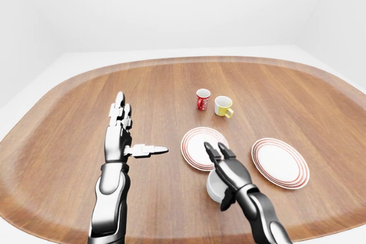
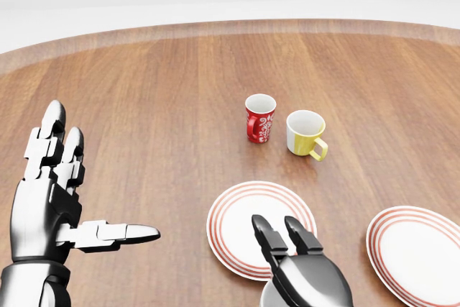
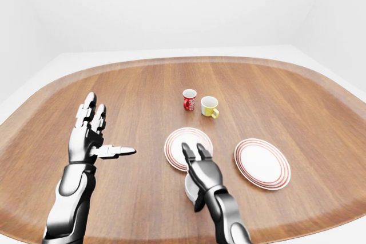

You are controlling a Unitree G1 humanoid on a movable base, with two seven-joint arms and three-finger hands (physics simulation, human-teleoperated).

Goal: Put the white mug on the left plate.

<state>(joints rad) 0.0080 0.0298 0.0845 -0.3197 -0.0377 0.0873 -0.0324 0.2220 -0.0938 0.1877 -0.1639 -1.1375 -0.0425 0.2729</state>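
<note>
The left hand (image 1: 122, 136) stood open and empty over the table (image 1: 68, 118), fingers upright, thumb out. The left plate (image 1: 194, 145) lay bare. Just below it, the right hand (image 1: 227, 167) was at the white mug (image 1: 214, 187); whether it had a grip was unclear.

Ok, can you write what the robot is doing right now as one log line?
right hand: at white mug, grip unclear | left hand: open, idle | left plate: empty | mug: on table, beside plate
</note>
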